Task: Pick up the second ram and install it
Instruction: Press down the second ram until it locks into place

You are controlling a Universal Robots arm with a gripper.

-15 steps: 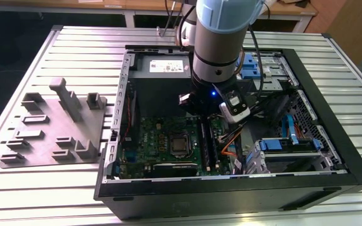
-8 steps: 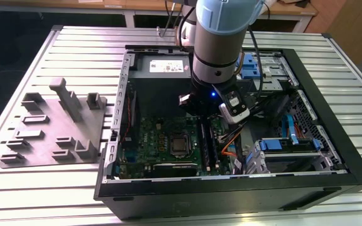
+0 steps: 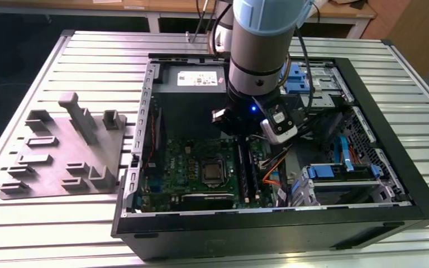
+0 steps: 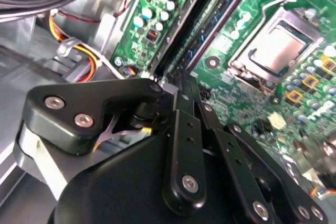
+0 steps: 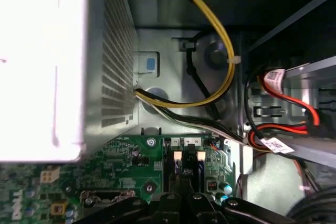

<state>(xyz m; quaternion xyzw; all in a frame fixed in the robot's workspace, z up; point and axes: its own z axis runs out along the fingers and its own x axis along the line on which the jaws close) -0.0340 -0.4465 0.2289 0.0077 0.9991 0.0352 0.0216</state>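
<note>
End effector (image 4: 176,85) sits low over motherboard (image 3: 188,167), tips closed right at the memory slots; second ram (image 4: 210,30) seated in slot just beyond tips. Labels unreadable.

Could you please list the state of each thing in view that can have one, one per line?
Computer case: side panel off, lying open on the table.
Gripper: inside the case, low over the RAM slots; fingers closed together.
Second ram: standing in its slot beside the CPU socket, under the gripper.
CPU socket: lever latched, processor bare, no cooler fitted.
Grey holder tray: on the table beside the case, its slots vacant.
</note>
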